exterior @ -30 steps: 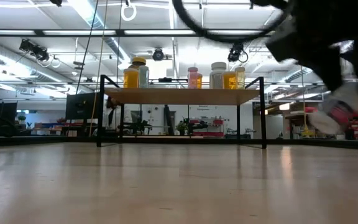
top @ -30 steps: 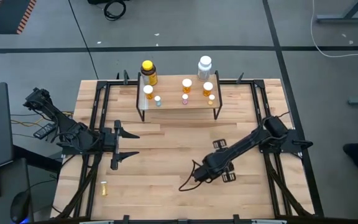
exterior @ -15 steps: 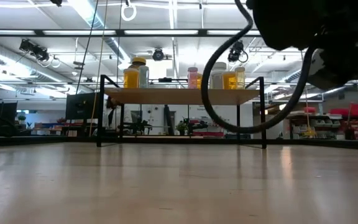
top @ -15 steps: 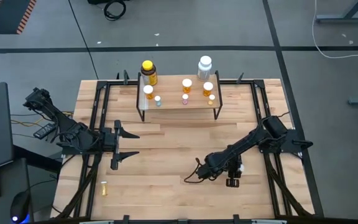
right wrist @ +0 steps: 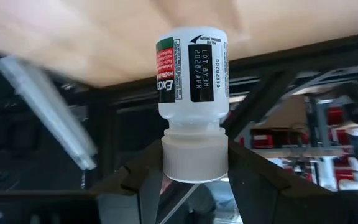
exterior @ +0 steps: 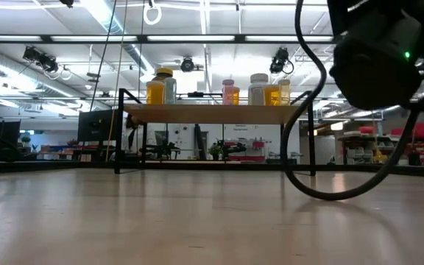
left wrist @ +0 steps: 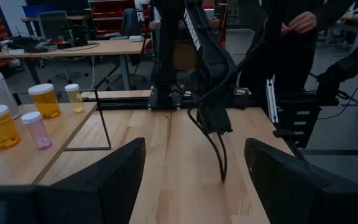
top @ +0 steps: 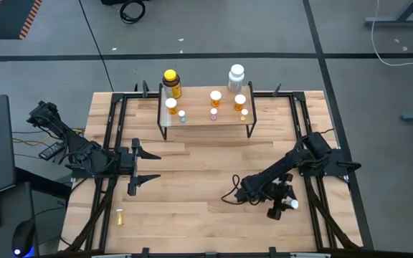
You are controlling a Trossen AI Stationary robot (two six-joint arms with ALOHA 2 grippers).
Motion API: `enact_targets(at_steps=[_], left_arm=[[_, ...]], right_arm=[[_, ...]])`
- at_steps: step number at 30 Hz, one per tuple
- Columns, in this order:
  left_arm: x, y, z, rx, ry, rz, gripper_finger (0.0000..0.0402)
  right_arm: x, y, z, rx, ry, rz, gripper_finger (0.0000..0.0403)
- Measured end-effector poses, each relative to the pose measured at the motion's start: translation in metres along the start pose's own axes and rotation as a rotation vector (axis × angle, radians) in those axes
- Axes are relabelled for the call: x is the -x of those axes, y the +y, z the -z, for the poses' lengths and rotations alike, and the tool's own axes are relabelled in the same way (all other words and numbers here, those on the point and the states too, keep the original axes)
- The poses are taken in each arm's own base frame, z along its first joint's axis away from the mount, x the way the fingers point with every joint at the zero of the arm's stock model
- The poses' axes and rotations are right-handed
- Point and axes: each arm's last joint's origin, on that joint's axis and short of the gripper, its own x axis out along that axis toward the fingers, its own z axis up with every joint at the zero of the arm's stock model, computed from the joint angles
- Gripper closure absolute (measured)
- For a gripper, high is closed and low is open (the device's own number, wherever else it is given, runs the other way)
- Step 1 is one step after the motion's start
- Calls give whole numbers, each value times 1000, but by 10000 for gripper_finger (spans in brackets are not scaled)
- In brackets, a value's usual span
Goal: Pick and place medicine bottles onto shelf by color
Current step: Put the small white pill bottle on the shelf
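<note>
White bottle (right wrist: 193, 93) cap-first between the right gripper (right wrist: 191, 180) jaws.

High view straight down on table (top: 192, 215); low view level across it; both share shelf (top: 206, 120).

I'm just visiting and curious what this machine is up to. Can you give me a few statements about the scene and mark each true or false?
1. The right gripper holds a white bottle by its cap. True.
2. The left gripper holds a bottle too. False: it is open and holds nothing.
3. The shelf is bare. False: several bottles stand on it.
4. A small yellow vial lies on the table near the left arm. True.
</note>
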Motion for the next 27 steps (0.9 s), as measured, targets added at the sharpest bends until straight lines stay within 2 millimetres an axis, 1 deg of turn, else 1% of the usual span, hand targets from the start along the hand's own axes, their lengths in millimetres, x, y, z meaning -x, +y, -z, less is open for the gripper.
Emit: enact_targets(at_steps=[3,8,12,15,19,22,27], left_arm=[[0,0,0,0,0,0,118],[0,0,0,0,0,0,118],[0,0,0,-3,0,0,118],[0,0,0,-3,-1,0,118],[0,0,0,-2,-1,0,118],[0,0,0,-2,-1,0,118],[0,0,0,-1,-2,0,118]], right_arm=[[-5,-4,-5,-7,-20,26,226],[-9,-3,-13,13,-68,1,204],[-5,-3,-18,-6,-137,27,187],[0,-5,-15,-39,-141,58,177],[14,-10,-7,-99,-119,113,170],[30,-10,-5,-109,-190,72,169],[63,-1,5,-119,-309,18,169]])
